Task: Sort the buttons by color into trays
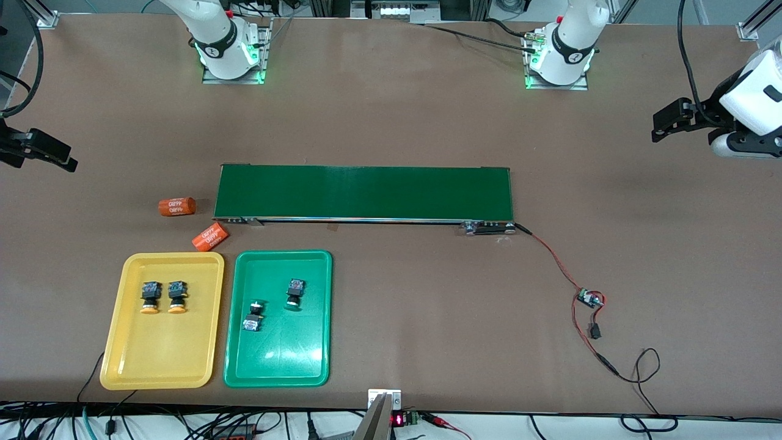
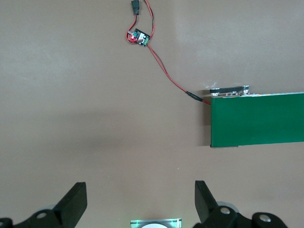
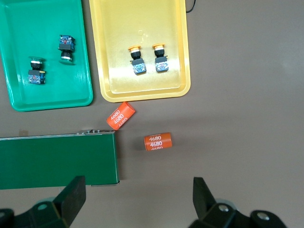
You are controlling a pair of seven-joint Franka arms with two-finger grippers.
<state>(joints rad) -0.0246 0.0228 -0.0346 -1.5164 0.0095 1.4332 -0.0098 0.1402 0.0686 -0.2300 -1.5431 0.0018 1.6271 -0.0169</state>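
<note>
Two yellow-capped buttons (image 1: 149,297) (image 1: 177,296) lie side by side in the yellow tray (image 1: 159,357). Two green-capped buttons (image 1: 295,293) (image 1: 253,315) lie in the green tray (image 1: 281,360) beside it. The right wrist view shows the yellow tray (image 3: 142,92) with its buttons (image 3: 136,59) and the green tray (image 3: 47,99) with its buttons (image 3: 65,47). My right gripper (image 3: 137,185) is open and empty, up over the table at the right arm's end (image 1: 61,160). My left gripper (image 2: 141,190) is open and empty, up over bare table at the left arm's end (image 1: 660,128).
A long dark-green conveyor belt (image 1: 363,192) lies across the table's middle. Two orange "4680" cylinders (image 1: 177,206) (image 1: 210,237) lie between its end and the yellow tray. A red wire runs from the belt to a small circuit board (image 1: 589,298).
</note>
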